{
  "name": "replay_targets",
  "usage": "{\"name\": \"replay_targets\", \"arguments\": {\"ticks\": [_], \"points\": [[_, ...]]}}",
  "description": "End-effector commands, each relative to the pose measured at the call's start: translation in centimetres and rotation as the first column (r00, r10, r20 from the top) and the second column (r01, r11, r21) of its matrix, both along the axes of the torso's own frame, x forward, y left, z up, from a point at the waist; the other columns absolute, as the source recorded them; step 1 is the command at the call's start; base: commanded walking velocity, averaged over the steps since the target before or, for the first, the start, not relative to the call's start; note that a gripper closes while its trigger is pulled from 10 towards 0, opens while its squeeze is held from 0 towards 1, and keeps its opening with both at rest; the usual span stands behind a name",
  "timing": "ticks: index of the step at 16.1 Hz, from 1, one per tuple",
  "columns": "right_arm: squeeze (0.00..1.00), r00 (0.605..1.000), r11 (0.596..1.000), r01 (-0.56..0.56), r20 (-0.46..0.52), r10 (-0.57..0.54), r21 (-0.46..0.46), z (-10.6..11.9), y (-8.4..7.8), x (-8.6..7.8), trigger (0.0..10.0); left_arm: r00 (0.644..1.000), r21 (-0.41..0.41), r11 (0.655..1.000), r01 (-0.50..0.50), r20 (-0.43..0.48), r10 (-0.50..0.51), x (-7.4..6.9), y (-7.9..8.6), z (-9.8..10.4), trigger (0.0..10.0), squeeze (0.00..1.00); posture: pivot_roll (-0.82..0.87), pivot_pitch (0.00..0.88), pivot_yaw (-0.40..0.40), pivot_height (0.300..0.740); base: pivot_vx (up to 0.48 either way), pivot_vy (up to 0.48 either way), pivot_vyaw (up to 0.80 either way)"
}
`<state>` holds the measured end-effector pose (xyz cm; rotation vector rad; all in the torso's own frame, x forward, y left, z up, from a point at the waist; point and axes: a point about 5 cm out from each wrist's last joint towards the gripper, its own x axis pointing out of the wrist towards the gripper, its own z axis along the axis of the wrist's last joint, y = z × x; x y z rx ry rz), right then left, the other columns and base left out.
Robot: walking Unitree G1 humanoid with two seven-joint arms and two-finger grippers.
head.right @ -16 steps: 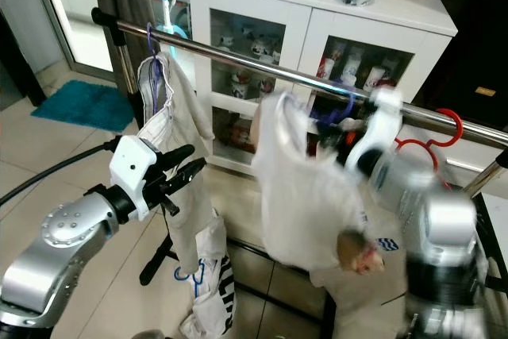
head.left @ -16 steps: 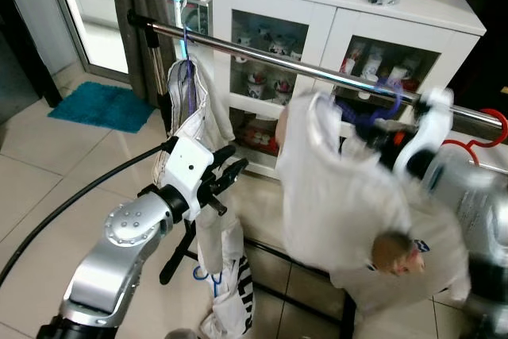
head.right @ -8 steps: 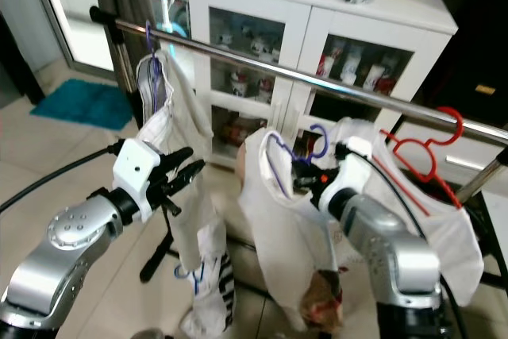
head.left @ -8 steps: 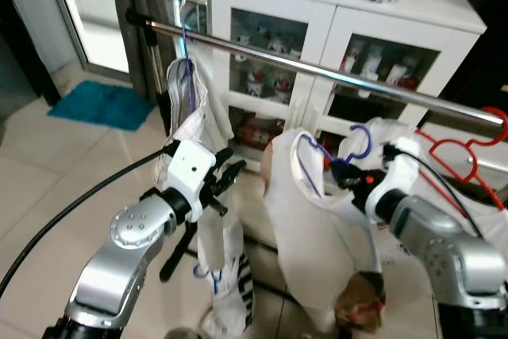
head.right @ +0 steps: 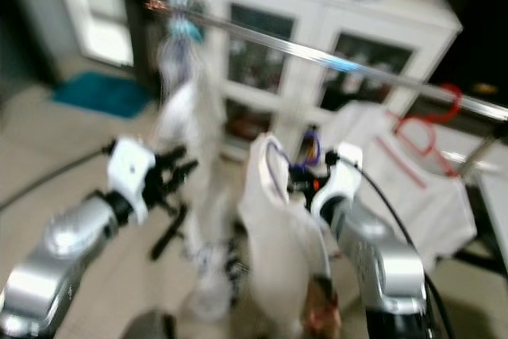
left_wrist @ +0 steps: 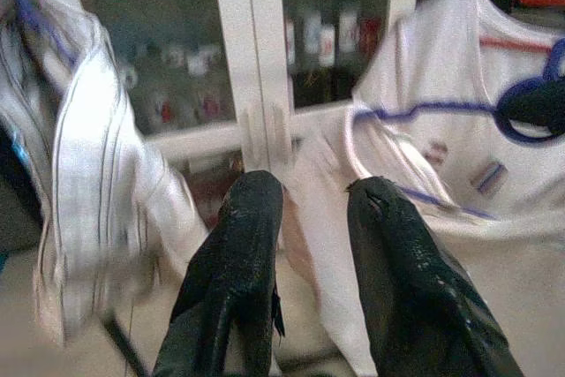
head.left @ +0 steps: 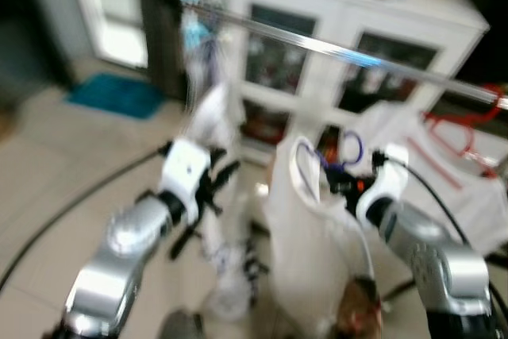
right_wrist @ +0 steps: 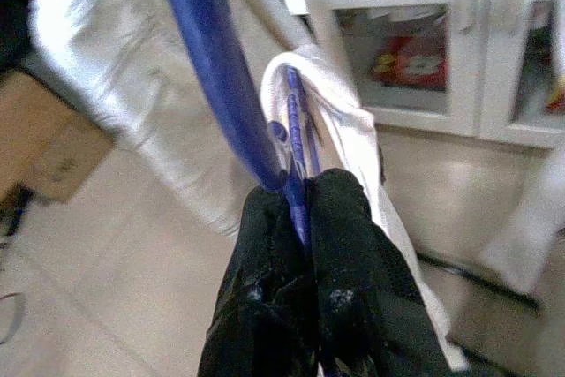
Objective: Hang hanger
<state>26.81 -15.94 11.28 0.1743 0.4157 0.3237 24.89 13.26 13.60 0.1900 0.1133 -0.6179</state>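
My right gripper (right_wrist: 300, 209) is shut on the neck of a blue hanger (right_wrist: 212, 68) that carries a white garment (head.left: 305, 236). The hanger's hook (head.left: 349, 148) hangs well below the steel rail (head.left: 341, 52) and does not touch it. My left gripper (left_wrist: 313, 192) is open and holds nothing. It hovers left of the held garment, beside a white garment (head.left: 210, 113) that hangs from the rail's left end. The head views are blurred.
A red hanger (head.left: 452, 125) with a white shirt hangs at the rail's right end. Behind the rail stands a white glass-door cabinet (head.left: 349, 29). A teal mat (head.left: 115, 94) lies on the tiled floor at the left. A black cable trails from my left arm.
My right gripper has come down from rail height with the hanger and garment, and it now holds them below the rail. The head views have shifted and blurred. My left arm has hardly moved.
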Motion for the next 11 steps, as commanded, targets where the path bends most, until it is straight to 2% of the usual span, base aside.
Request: {"name": "replay_targets", "arguments": {"ticks": [1,11], "points": [[0.00,0.999,1.000,0.015,0.045,-0.015,-0.008,0.76,-0.34,0.24,0.0,0.999,0.011,1.000,0.007,0.033,-0.007,0.46,-0.23,0.76,10.0,0.00,0.04,0.000,-0.081,0.740,-0.255,0.000,0.00],[0.00,0.999,1.000,0.015,0.048,-0.014,-0.013,0.77,-0.51,0.19,0.0,0.999,0.014,1.000,0.016,0.031,-0.017,0.51,-0.44,0.68,10.0,0.00,0.03,0.000,-0.080,0.740,-0.249,0.000,0.00]]}}
